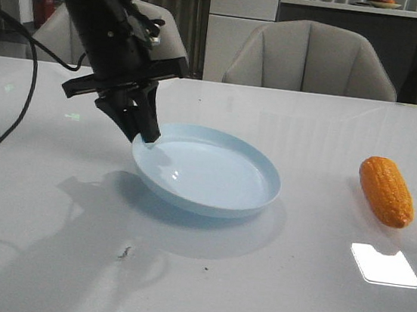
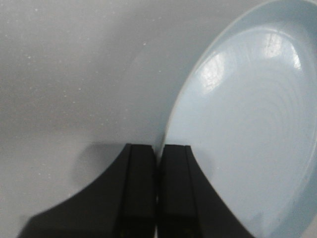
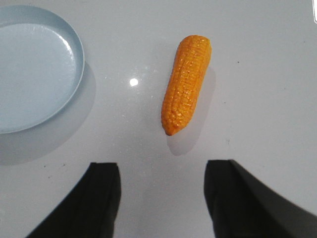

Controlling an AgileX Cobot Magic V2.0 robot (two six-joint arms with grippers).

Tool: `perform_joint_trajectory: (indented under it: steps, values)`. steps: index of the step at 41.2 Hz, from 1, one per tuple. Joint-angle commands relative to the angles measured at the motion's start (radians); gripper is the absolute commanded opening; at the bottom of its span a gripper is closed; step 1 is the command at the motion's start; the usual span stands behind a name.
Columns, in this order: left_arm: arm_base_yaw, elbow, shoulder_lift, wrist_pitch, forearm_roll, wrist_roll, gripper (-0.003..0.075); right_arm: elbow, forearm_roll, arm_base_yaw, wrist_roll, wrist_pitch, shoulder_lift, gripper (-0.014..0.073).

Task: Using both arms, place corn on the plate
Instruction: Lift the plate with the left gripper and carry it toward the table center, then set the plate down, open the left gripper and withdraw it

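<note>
Plate (image 1: 252, 199) rim clenched by left end effector (image 1: 148, 137), right end effector (image 3: 161, 198) released off to the side of corn (image 1: 387, 191).

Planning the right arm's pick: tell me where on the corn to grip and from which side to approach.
Grip the corn across its thick middle, coming straight down from above. It lies flat and alone on the table, tapering to one end, so the middle looks steadiest. The right gripper is open off to the side of it, apart from the plate.
</note>
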Motion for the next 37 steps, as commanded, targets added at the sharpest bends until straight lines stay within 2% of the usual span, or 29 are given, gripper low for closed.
perform_joint_trajectory:
  steps: [1, 7, 12, 16, 22, 24, 28, 37]
  values:
    - [-0.005, -0.029, -0.064, -0.002, -0.002, 0.028, 0.0089, -0.036, 0.003, 0.001, -0.009, -0.059, -0.009, 0.0485]
    - [-0.005, -0.029, -0.064, -0.012, -0.021, 0.142, 0.0089, -0.036, 0.003, 0.001, -0.009, -0.059, -0.009, 0.0485]
    - [-0.005, -0.029, -0.064, -0.012, -0.046, 0.147, 0.0126, -0.036, 0.003, 0.001, -0.009, -0.059, -0.009, 0.0485]
    - [-0.005, -0.029, -0.064, -0.005, -0.044, 0.147, 0.0234, -0.036, 0.003, 0.001, -0.009, -0.059, -0.009, 0.0485]
    - [-0.005, -0.029, -0.064, -0.021, -0.029, 0.147, 0.0479, -0.036, 0.003, 0.001, -0.009, -0.052, -0.009, 0.0485]
    - [-0.005, -0.029, -0.064, -0.023, -0.029, 0.147, 0.0507, -0.036, 0.003, 0.001, -0.009, -0.049, -0.009, 0.0485]
    - [-0.003, -0.029, -0.064, -0.021, -0.033, 0.143, 0.0497, -0.036, 0.003, 0.001, -0.009, -0.043, -0.009, 0.0485]
    - [-0.002, -0.056, -0.064, 0.027, -0.044, 0.142, 0.041, -0.036, 0.003, 0.001, -0.009, -0.035, -0.009, 0.0485]
